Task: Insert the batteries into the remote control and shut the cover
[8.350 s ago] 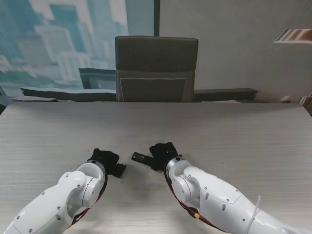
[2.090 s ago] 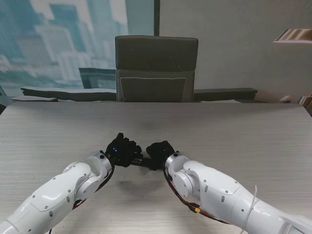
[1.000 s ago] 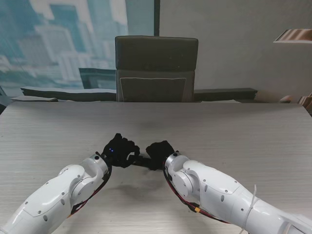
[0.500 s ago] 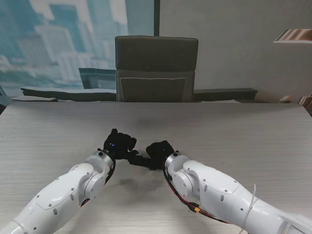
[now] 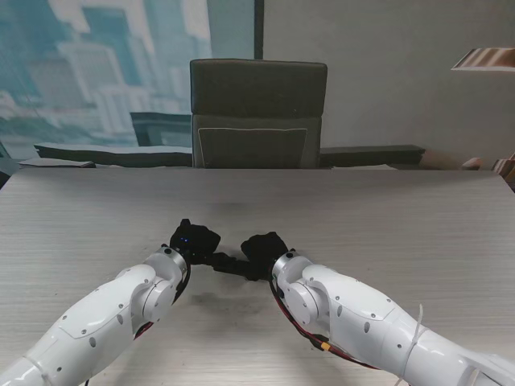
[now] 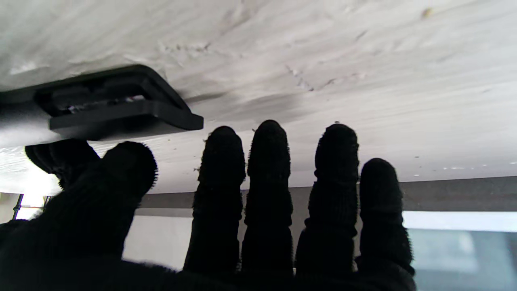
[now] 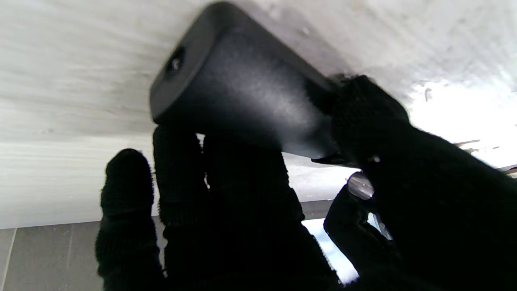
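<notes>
**Remote control held at one end, battery bay open**

Remote control [image 5: 228, 262] lies on the pale wood-grain table [image 5: 386, 217], near the middle and close to the robot. The right hand [image 5: 261, 253] has its black-gloved fingers [image 7: 226, 190] and thumb wrapped round one end of the black body. The left hand [image 5: 193, 240] sits just beside the other end, fingers [image 6: 266, 178] straight, slightly apart and gripping nothing. From the left wrist the open battery compartment [image 6: 101, 95] shows, with something inside that I cannot identify. A dark office chair [image 5: 257, 112] stands beyond the far table edge.
</notes>
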